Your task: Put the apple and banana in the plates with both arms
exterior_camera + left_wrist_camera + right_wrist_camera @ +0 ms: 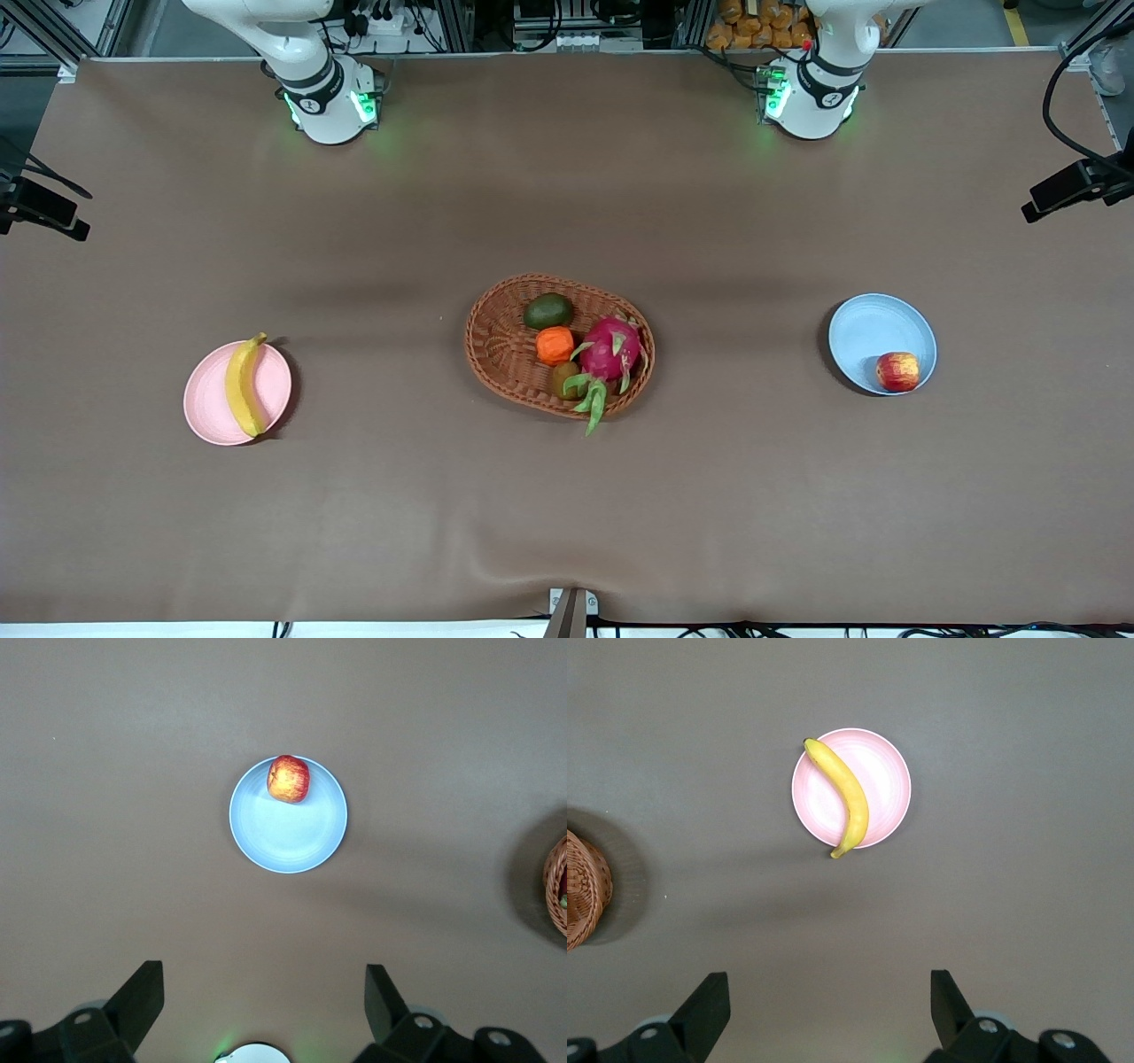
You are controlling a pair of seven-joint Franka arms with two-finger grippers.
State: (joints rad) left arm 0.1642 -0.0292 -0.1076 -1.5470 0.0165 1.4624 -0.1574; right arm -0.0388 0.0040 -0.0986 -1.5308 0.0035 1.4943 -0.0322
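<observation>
The red apple point(897, 371) lies in the pale blue plate point(873, 330) toward the left arm's end of the table; both also show in the left wrist view, the apple point(289, 779) at the rim of the plate point(292, 833). The yellow banana point(243, 385) lies across the pale pink plate point(206, 399) toward the right arm's end; the right wrist view shows the banana point(843, 795) on the plate point(881, 784). My left gripper point(264, 992) is open and empty, high above bare table. My right gripper point(830, 997) is open and empty, also high up. Both grippers show in the front view.
An oval brown wicker basket point(496, 341) stands mid-table with a green avocado point(548, 311), an orange fruit point(555, 345), a pink dragon fruit point(609, 349) and a kiwi point(565, 379). The arms' bases point(330, 102) point(811, 97) stand at the table's edge farthest from the front camera.
</observation>
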